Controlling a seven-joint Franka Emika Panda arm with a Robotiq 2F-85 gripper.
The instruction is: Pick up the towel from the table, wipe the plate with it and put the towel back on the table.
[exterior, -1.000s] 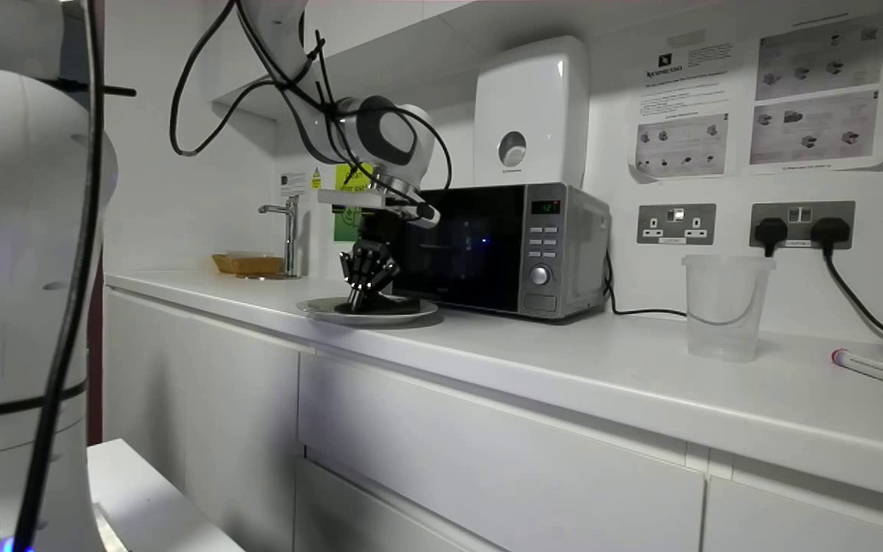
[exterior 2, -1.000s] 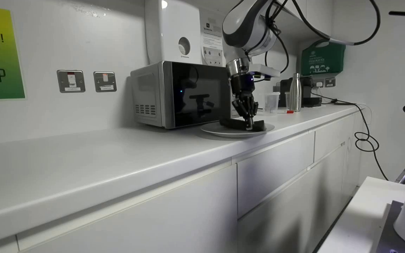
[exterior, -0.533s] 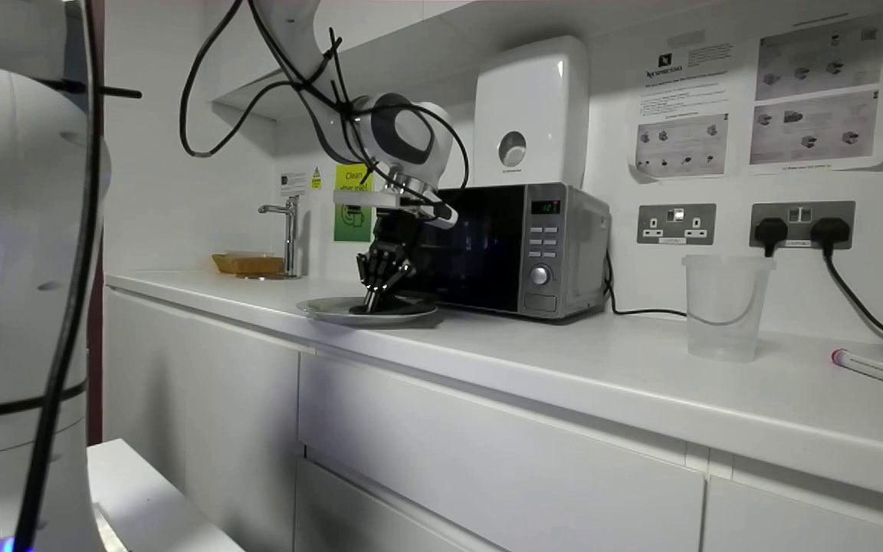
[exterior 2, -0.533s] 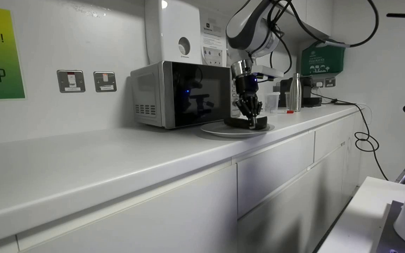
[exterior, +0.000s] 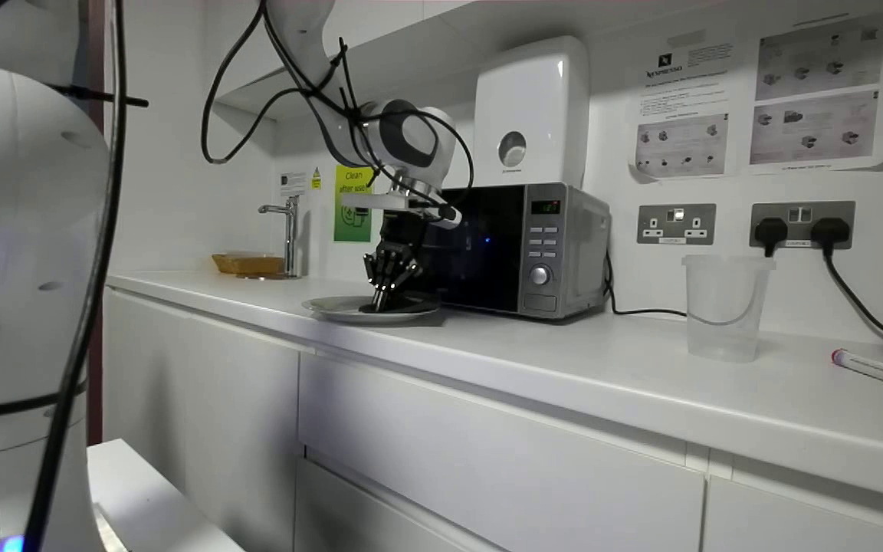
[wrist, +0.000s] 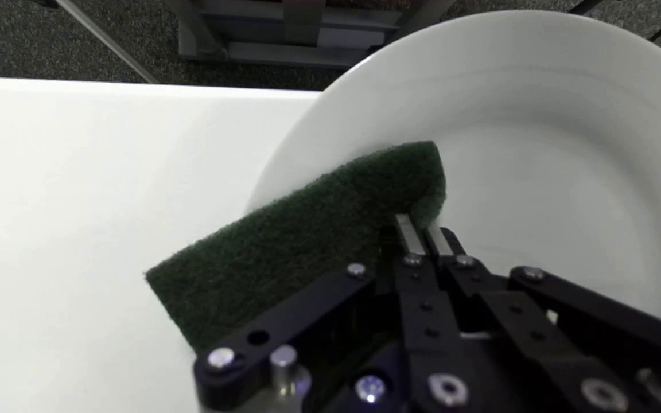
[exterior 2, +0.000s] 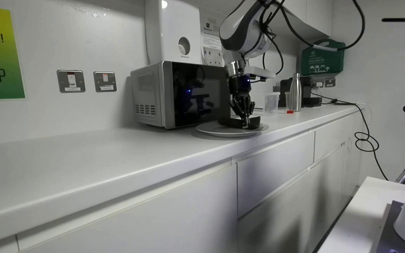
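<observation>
The towel is a dark green, near-black folded pad (wrist: 307, 229) in the wrist view, lying across the left part of the plate (wrist: 537, 189) and past its rim over the table (wrist: 78, 218). My gripper (wrist: 419, 222) points down and is shut on a folded edge of the towel. In both exterior views the gripper (exterior: 380, 307) (exterior 2: 246, 125) is low at the plate (exterior: 334, 309) (exterior 2: 216, 131), with the towel (exterior: 415, 305) (exterior 2: 230, 122) on it. The plate stands on the white worktop (exterior: 602, 349). Part of the towel is hidden behind the fingers.
The microwave (exterior: 472, 245) stands close behind the plate. The worktop's front edge runs near the plate. A clear tub (exterior: 725, 307), a red-white marker (exterior: 871, 368) and a steel bottle (exterior 2: 295, 93) stand further along. A tan dish (exterior: 250, 264) and tap (exterior: 290, 238) are at the far end.
My gripper has dragged the towel across the plate, lately toward the microwave. The plate has slid slightly the same way. The gripper stays shut on the towel.
</observation>
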